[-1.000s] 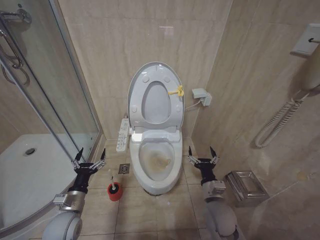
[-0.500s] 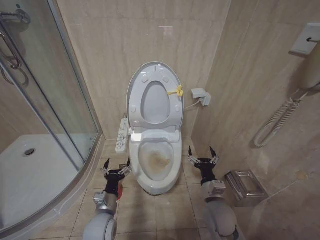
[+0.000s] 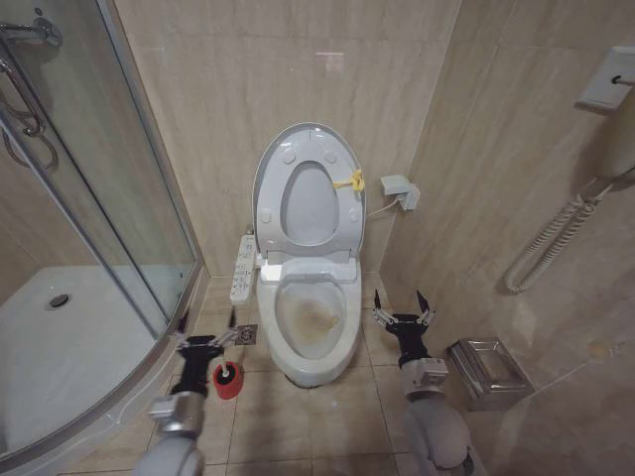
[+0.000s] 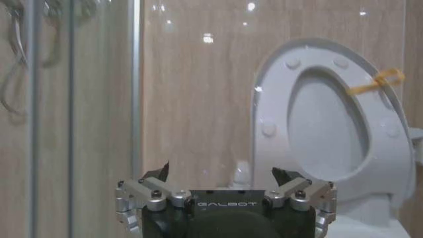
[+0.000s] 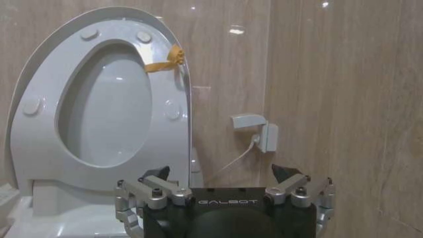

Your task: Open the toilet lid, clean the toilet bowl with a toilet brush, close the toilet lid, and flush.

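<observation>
Beige-tiled bathroom: glossy toilet lid upright against the wall, stained toilet bowl exposed. My left hand hovers wide above the red-cupped toilet brush; right hand wide beside the bowl.

White toilet lid, brown-stained toilet bowl

The word "GALBOT" can be read in pale capital letters on the dark body of the left gripper, in the left wrist view. It stands between the two metal finger mounts, just below the spread fingers. The same word "GALBOT" is printed on the dark body of the right gripper, in the right wrist view, at the same place between its finger mounts. The white control panel beside the toilet bowl carries marks, but they are too small to read.
</observation>
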Controlling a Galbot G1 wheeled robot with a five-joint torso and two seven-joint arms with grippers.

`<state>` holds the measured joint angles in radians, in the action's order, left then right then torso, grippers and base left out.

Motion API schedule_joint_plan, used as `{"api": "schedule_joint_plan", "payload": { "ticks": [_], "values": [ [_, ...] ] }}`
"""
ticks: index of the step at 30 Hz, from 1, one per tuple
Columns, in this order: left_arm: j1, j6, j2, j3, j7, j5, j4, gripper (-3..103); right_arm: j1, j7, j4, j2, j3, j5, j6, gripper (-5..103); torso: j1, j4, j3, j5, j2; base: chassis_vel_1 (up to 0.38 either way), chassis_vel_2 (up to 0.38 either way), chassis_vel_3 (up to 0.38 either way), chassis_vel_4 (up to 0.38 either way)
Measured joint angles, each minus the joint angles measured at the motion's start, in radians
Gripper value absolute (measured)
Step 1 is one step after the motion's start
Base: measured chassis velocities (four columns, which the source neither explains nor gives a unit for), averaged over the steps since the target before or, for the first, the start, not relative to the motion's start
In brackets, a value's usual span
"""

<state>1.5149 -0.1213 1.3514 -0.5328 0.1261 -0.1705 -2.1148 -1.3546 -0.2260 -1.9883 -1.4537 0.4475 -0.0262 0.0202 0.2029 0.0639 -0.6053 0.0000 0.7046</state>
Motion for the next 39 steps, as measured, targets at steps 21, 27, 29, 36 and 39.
{"api": "schedule_joint_plan", "payload": {
  "ticks": [21,27,29,36,39],
  "values": [
    [0.009,-0.110,-0.020,-0.039,-0.046,-0.029,0.076,100,0.000,0.000,0.000,0.000,0.000,0.000,0.000,100,0.000,0.0001,0.000,-0.0001,0.000,-0.009,0.009,0.009,-0.004],
    [-0.006,-0.113,-0.017,-0.035,-0.049,-0.027,0.091,100,0.000,0.000,0.000,0.000,0.000,0.000,0.000,100,0.000,0.0003,0.000,-0.0001,0.000,-0.138,0.111,0.136,-0.128],
    [-0.012,-0.113,-0.016,-0.032,-0.050,-0.026,0.095,100,0.000,0.000,0.000,0.000,0.000,0.000,0.000,100,0.000,0.0003,0.000,-0.0001,0.000,-0.188,0.179,0.194,-0.209],
    [-0.043,-0.172,-0.008,-0.003,-0.047,0.002,0.184,100,0.000,0.000,0.000,0.000,0.000,0.000,0.000,100,0.001,0.0001,0.000,-0.0001,0.000,-0.110,0.117,0.119,-0.108],
    [-0.057,-0.244,-0.006,0.004,-0.038,0.020,0.288,100,0.000,0.000,0.000,0.000,0.000,0.000,0.000,100,0.000,0.0004,0.000,0.0000,0.000,0.006,-0.034,-0.020,0.016]
  ]
}}
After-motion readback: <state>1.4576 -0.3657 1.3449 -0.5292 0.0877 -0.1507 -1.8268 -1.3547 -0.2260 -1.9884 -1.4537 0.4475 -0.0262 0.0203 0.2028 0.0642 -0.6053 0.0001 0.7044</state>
